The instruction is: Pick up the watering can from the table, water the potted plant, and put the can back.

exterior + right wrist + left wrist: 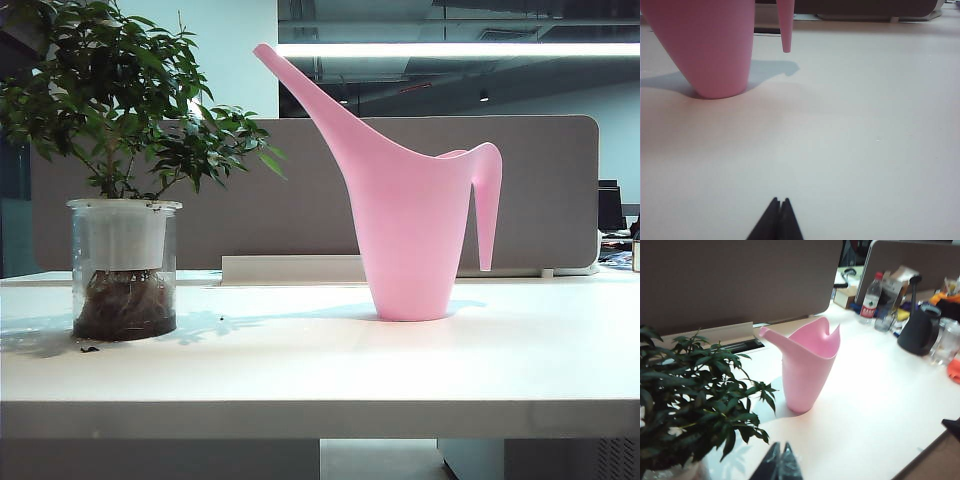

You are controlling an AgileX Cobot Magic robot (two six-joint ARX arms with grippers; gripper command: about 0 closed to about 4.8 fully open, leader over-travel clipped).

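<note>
- My left gripper [781, 460] shows only in its wrist view, at the bottom edge of the frame: two dark fingertips pressed together, closed on nothing.
- It hangs above the table [875, 405], with the potted plant [695, 400] filling the lower left of that frame and the watering can [807, 367] standing at the centre, well apart from my fingertips.
- My right gripper [780, 217] sits at the bottom centre of its wrist view, jaws shut and empty, low over the bare white table [865, 150].
- From there the watering can [705, 45] fills the upper left, its base flat on the table, and the open lower tip of its handle [785, 30] hangs clear of the surface.
- In the exterior view neither arm is visible.
- There the watering can [410, 230] stands upright right of centre on the table [320, 370], spout slanting to the upper left toward the potted plant [122, 190].
- The plant's clear glass cylinder [124, 270] stands at the left, apart from the can, in front of the grey-brown divider panel [300, 200].
</note>
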